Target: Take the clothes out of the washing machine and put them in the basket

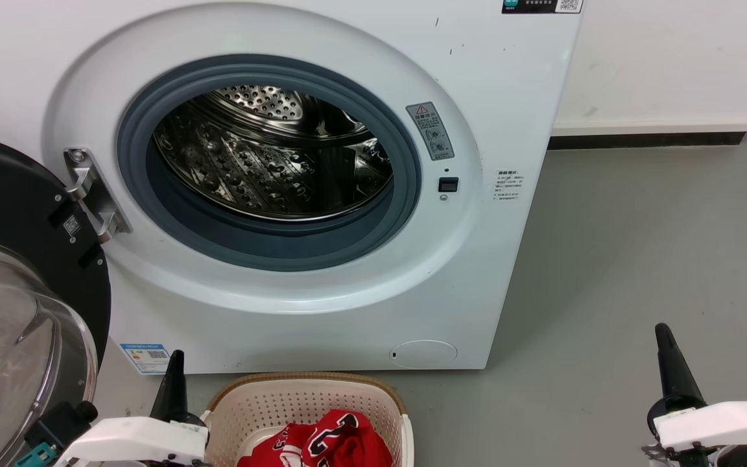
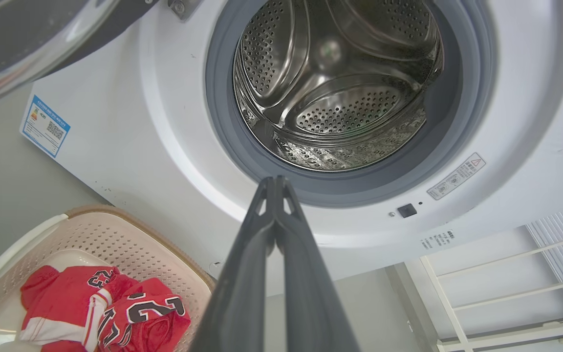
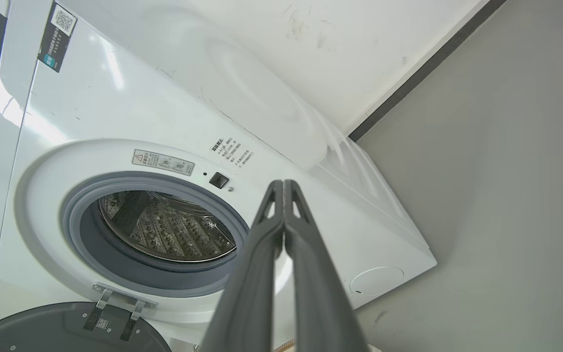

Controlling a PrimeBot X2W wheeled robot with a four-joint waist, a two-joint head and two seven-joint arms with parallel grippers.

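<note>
The white washing machine (image 1: 321,305) stands with its door (image 1: 17,285) swung open at the left; only bare steel shows in the drum (image 1: 270,155). Red clothes (image 1: 325,444) with "23" markings lie in the cream basket (image 1: 263,405) on the floor in front of the machine. The same clothes (image 2: 100,313) and basket (image 2: 130,244) appear in the left wrist view. My left gripper (image 1: 176,358) is shut and holds nothing, just left of the basket. My right gripper (image 1: 663,332) is shut and holds nothing, high over the floor to the machine's right. Both wrist views show the fingers pressed together, left gripper (image 2: 275,182), right gripper (image 3: 282,185).
The grey floor (image 1: 639,259) stretches to the machine's right up to a white wall with a dark skirting (image 1: 646,139). The open door sticks out at my left side. A white rack (image 2: 506,283) shows in the left wrist view.
</note>
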